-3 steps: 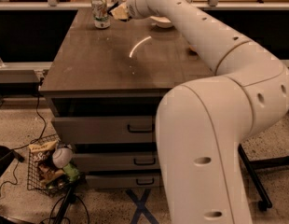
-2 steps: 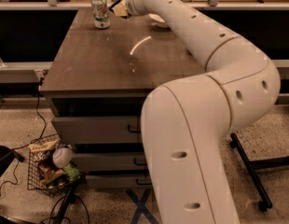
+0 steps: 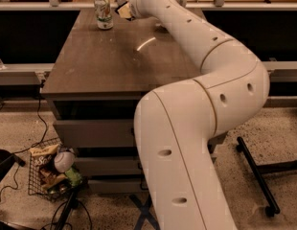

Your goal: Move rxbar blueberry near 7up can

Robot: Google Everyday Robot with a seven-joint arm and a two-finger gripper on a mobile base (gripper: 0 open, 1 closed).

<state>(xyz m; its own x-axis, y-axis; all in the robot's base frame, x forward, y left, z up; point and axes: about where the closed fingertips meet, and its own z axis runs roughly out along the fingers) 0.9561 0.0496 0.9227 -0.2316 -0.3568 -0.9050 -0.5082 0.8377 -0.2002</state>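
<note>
The 7up can [image 3: 103, 12] stands upright at the far left of the dark table top [image 3: 115, 56]. It is silvery-white and green with a metal top. My gripper [image 3: 123, 9] is at the end of the long white arm, just right of the can and at about its height. A small dark shape with a tan patch shows at the gripper's tip. I cannot tell whether that is the rxbar blueberry, which shows nowhere else on the table.
My white arm [image 3: 201, 104] fills the right and middle of the view and hides the table's right side. Drawers [image 3: 91, 133] sit under the table. A wire basket [image 3: 50, 171] with snacks and cables lies on the floor at left. A chair base [image 3: 256, 176] stands at right.
The arm's lower part has swung and now covers more of the drawers. The gripper has stayed just right of the can. The white bowl behind the arm is now hidden.
</note>
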